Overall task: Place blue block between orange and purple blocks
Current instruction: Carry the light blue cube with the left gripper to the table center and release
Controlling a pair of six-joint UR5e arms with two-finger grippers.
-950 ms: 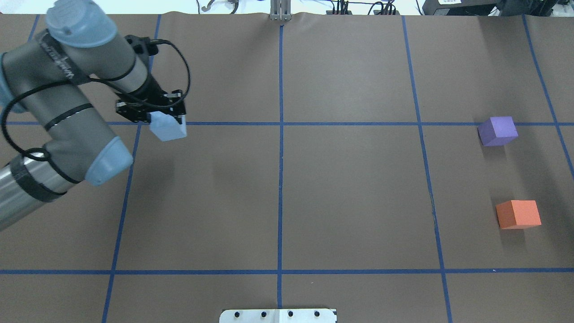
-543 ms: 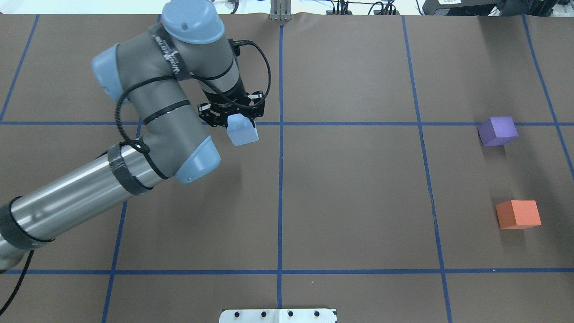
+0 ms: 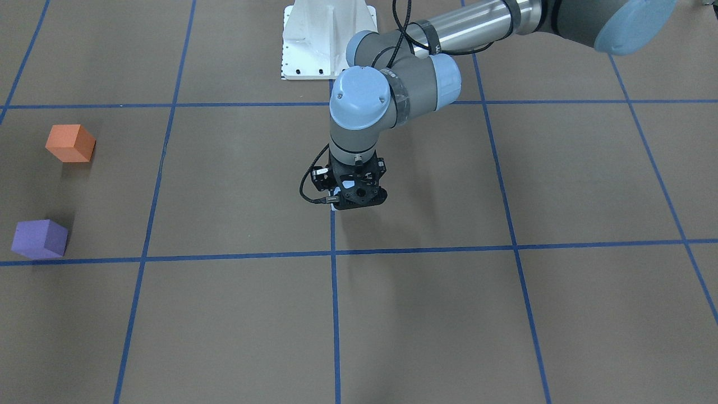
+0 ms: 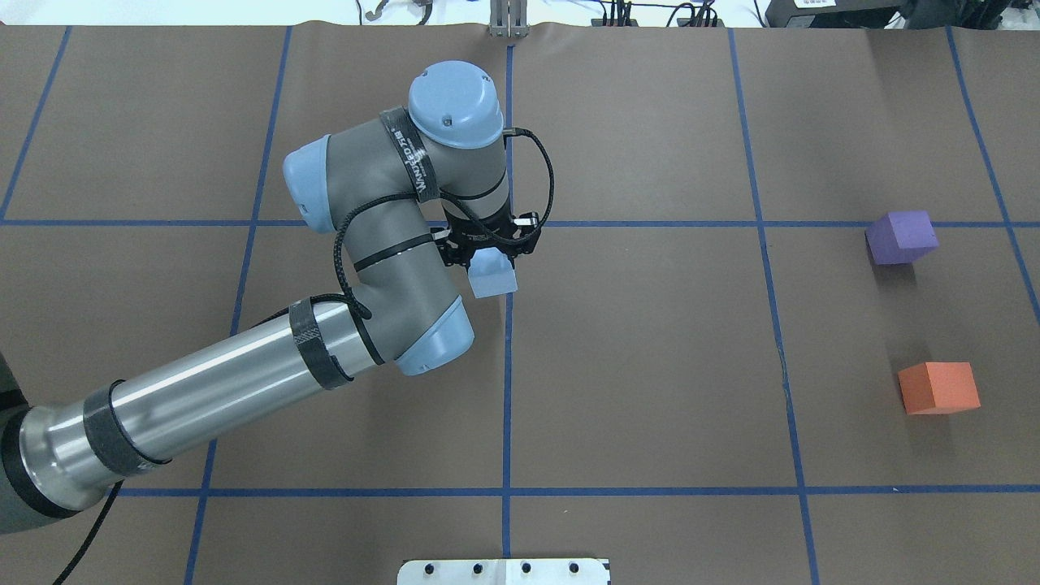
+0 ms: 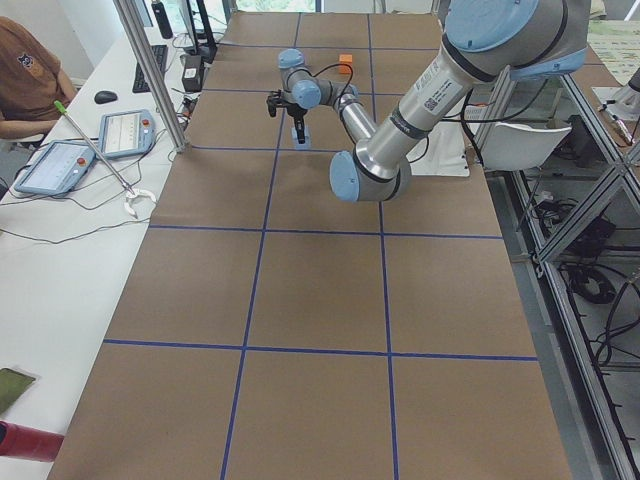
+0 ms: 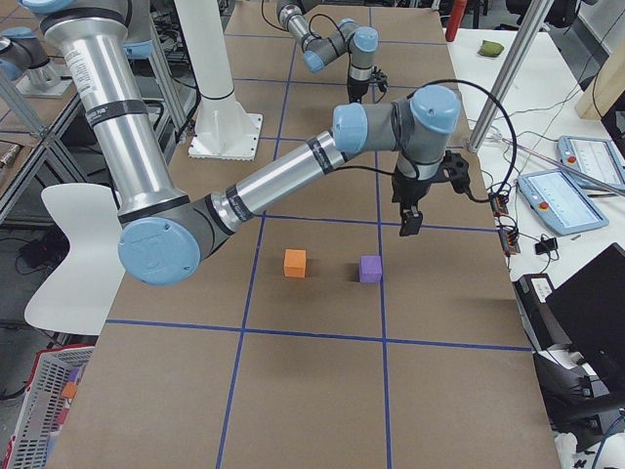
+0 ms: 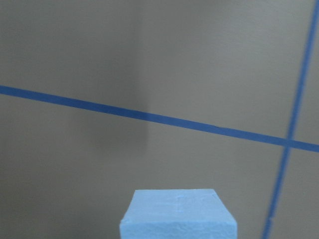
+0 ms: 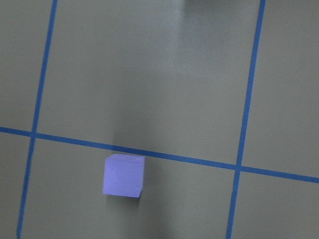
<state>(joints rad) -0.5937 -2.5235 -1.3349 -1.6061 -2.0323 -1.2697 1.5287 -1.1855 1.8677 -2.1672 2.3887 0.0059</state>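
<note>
My left gripper [image 4: 490, 264] is shut on the light blue block [image 4: 493, 281] and holds it above the table near the central blue tape line. The block fills the bottom of the left wrist view [image 7: 177, 215]. The purple block [image 4: 902, 237] and the orange block [image 4: 938, 388] sit far to the right, apart from each other. The purple block also shows in the right wrist view [image 8: 123, 176]. My right gripper [image 6: 408, 221] hangs high over the area near the purple block [image 6: 370, 269]. It shows only in the exterior right view, so I cannot tell whether it is open or shut.
The white robot base plate [image 3: 328, 39] lies at the table's near edge. Blue tape lines [image 4: 508, 366] divide the brown table into squares. A side desk with tablets [image 5: 60, 165] and a seated person [image 5: 25, 85] runs along the far edge.
My left arm has swung right with the blue block, from the left part of the table to the centre line. The purple and orange blocks have not moved.
</note>
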